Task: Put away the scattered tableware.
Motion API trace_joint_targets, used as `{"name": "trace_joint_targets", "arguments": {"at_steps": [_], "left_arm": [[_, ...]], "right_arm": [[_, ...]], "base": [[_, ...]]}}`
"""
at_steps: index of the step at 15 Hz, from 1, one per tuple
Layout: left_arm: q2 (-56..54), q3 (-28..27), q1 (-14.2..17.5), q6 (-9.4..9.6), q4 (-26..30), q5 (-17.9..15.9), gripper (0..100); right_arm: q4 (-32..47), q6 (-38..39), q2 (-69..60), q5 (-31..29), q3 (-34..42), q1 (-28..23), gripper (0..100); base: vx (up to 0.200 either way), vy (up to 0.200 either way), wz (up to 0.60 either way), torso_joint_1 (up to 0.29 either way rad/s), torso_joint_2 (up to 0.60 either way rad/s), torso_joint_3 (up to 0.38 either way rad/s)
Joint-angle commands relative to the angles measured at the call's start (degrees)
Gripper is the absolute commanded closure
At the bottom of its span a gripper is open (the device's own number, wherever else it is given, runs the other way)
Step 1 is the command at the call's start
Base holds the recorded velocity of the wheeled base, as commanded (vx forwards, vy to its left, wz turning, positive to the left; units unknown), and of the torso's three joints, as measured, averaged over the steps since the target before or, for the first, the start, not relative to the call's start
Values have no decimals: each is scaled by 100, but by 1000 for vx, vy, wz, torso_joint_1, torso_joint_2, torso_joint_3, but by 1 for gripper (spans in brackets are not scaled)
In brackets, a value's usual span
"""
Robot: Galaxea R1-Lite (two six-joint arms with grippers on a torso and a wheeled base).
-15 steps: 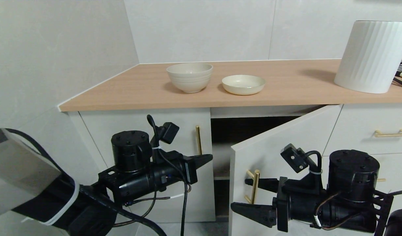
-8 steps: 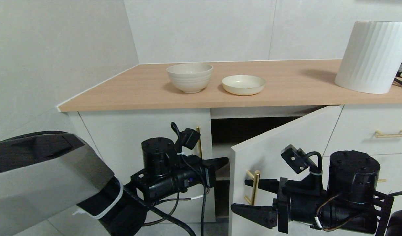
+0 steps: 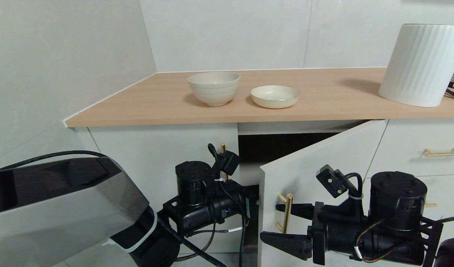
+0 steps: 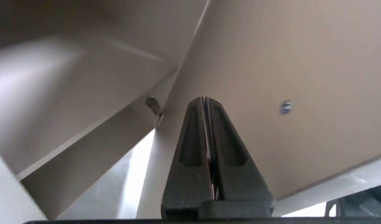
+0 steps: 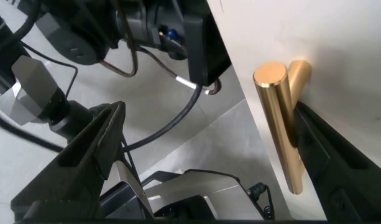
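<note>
A: How are the pincers?
B: The right gripper (image 3: 271, 222) is wide open, one finger on each side of the handle (image 3: 286, 211) of the door (image 3: 323, 155), not clamping it. The left gripper (image 4: 204, 102) is closed and empty, its tip behind the door edge.
A: And the tableware?
B: The bowl (image 3: 214, 87) and dish (image 3: 275, 96) sit side by side on the counter (image 3: 156, 104)

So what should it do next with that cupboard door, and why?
Probably swing the left hand outward to push the door wider. That hand, shut, sits in the gap behind the half-open door, and the bowl and dish on the counter need room to go in.
</note>
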Motion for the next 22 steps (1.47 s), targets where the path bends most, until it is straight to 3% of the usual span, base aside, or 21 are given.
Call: {"name": "trace_joint_targets", "arguments": {"at_steps": [1, 6, 13, 20, 22], "left_arm": [[-19, 20, -66, -4, -65, 3, 100], [-19, 108, -207, -4, -135, 12, 100], [-28, 117, -251, -4, -153, 30, 100], [-28, 99, -304, 5, -153, 21, 100], [-45, 143, -312, 5, -153, 38, 100]], "right_arm": [[-92, -1, 160, -32, 0, -82, 0], [-672, 7, 415, -366, 26, -222, 0], [-1156, -1, 107, -533, 527, -899, 0], [-1103, -1, -1624, -524, 2267, -899, 0], [-356, 34, -2363, -506, 2267, -890, 0]], "base": [[0, 0, 0, 0, 0, 0], [0, 0, 0, 0, 0, 0], [0, 0, 0, 0, 0, 0], [0, 0, 0, 0, 0, 0], [0, 0, 0, 0, 0, 0]]}}
